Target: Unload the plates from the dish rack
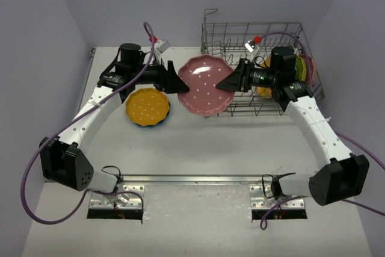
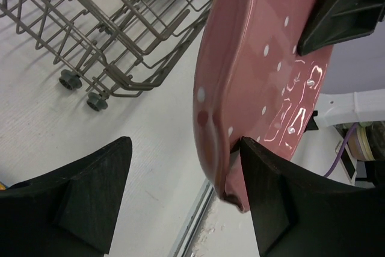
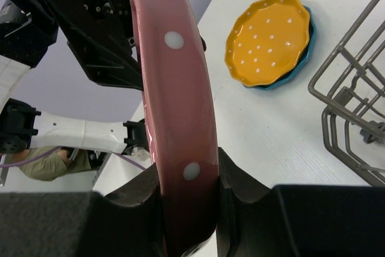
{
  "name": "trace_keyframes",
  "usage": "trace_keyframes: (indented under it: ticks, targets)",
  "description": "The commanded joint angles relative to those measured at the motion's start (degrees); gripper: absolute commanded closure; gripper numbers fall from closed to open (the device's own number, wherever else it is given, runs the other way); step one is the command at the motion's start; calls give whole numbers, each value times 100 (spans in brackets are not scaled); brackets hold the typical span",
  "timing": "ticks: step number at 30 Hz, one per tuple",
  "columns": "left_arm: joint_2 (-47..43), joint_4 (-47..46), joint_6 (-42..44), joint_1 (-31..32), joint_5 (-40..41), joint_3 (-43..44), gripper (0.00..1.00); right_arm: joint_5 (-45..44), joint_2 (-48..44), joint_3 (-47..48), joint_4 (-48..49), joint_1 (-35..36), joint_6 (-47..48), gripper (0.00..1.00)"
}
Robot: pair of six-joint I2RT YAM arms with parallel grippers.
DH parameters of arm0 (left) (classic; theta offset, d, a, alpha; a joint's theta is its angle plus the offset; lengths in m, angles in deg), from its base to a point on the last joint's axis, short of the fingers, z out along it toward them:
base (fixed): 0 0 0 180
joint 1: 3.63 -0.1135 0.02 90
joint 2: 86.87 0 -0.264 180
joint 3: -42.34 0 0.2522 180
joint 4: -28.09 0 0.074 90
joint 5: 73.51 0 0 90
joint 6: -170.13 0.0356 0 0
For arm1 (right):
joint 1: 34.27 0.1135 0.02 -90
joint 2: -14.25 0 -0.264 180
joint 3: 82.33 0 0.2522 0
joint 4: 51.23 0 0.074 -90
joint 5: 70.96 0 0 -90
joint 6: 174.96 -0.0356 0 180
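High gloss, smooth glazed ceramic look on the pink round scallop-edged plate (image 2: pixel 264 88), bright reflections streaked across it, white dots flat under the shine. Same smooth gloss on the orange-yellow dotted plate (image 3: pixel 271 37). Bare grey metal wire, dull sheen, throughout the rectangular dish rack (image 1: pixel 240 40). Matt black, faintly grainy plastic on the left gripper (image 2: pixel 185 142). Matt white, finely textured bench (image 1: pixel 210 142).
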Motion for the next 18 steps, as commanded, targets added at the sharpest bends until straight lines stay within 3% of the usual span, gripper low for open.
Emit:
trace_keyframes:
  ticks: [1, 5, 7, 9, 12, 14, 15, 16, 17, 18]
  targets:
    - [-37, -663, -356, 62, -530, 117, 31, 495, -216, 108, 721, 180, -66, 100]
    - [-102, -1049, -701, 62, -1024, -149, 32, 426, -137, 104, 743, 242, -69, 100]
    - [-114, -1165, -836, 62, -1156, -241, 39, 417, -101, 127, 765, 276, -77, 100]
    - [-106, -1308, -879, 52, -1277, -285, 56, 400, -66, 171, 764, 284, -102, 100]
    - [-115, -1317, -871, -9, -1290, -358, 73, 358, -21, 245, 722, 293, -106, 100]
    - [-122, -1292, -872, -162, -1206, -392, 96, 303, -4, 280, 628, 293, -62, 100]
    - [-152, -1255, -878, -274, -1120, -448, 99, 260, 2, 298, 603, 293, -37, 100]
    - [-173, -1275, -907, -374, -1122, -508, 100, 216, 3, 309, 535, 293, -18, 95]
    - [-187, -1343, -1031, -521, -1227, -598, 100, 157, 3, 305, 475, 287, 13, 78]
    - [-198, -1395, -1128, -714, -1357, -715, 100, 73, -1, 298, 423, 284, 59, 56]
